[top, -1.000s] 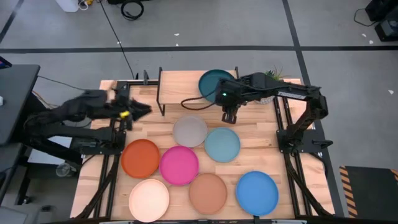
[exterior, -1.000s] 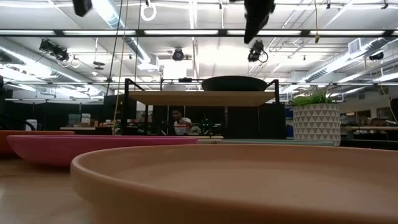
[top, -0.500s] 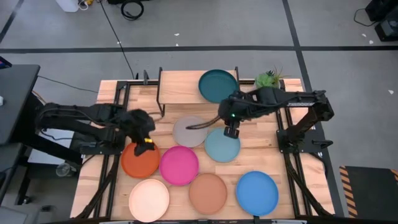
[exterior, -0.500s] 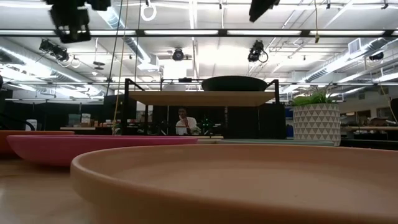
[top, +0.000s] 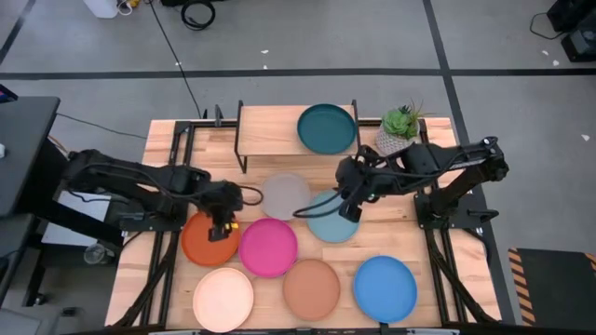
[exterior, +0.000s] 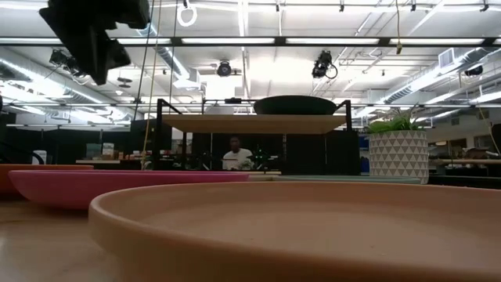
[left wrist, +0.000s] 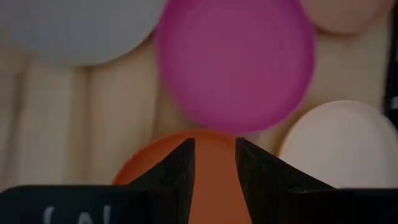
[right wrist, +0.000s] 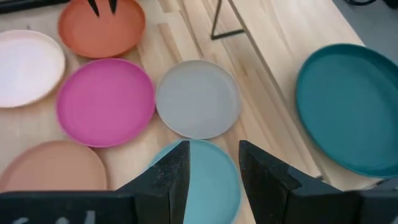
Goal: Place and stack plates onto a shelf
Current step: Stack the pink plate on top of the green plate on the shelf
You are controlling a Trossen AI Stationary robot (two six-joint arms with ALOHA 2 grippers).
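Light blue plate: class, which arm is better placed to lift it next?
Right. The right gripper hangs open over the light blue plate; the left gripper is over the orange plate.

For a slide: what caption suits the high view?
Both claws hover over table plates; round matte teal plate sits on light-wood shelf.

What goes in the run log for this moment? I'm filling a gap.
shelf: teal plate | left gripper open over orange plate | right gripper open over light blue plate

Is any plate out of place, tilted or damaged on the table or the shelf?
Nothing stands out. The teal plate lies flat on the shelf; the other seven lie flat on the table, none cracked or tipped.
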